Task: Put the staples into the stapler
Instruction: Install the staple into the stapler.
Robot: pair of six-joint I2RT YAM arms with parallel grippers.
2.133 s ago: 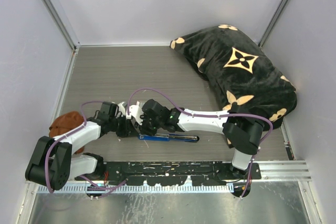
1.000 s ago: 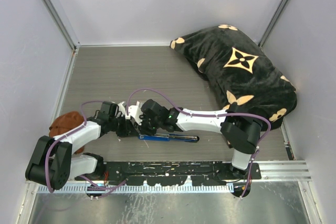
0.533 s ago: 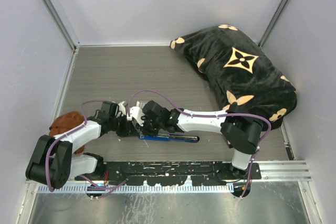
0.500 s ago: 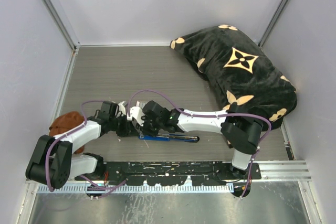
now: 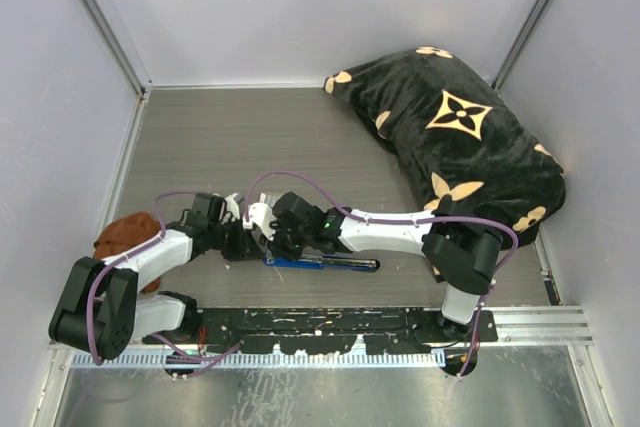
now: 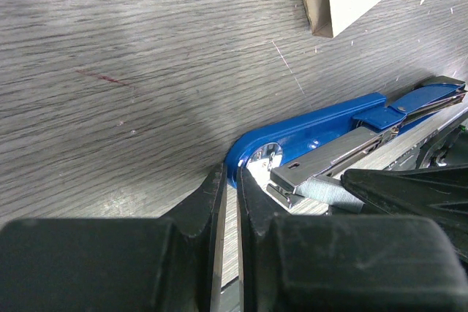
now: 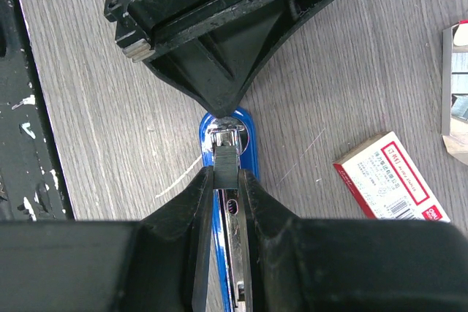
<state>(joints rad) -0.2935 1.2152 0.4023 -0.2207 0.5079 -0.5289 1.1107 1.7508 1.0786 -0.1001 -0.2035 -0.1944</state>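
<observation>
Though barely anything has shifted, left gripper [image 6: 228, 177] has narrowed a touch onto the 9 o'clock end of the stapler [image 5: 330, 263], near 6 o'clock on the table [image 5: 250, 137]. Right gripper [image 7: 225, 172] stays pinched on the staples [image 7: 225, 153] there, so seating looks unfinished.

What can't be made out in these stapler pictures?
Staples: top view, too small to pick out; wrist views, not separable from the stapler's silver channel, which the right gripper covers.
Left gripper: left wrist view, its own fingers hide whether it pinches the stapler's tip or just touches it.
Box: right wrist view, print too small to read.
Brown object: top view, partly under the left arm.
</observation>
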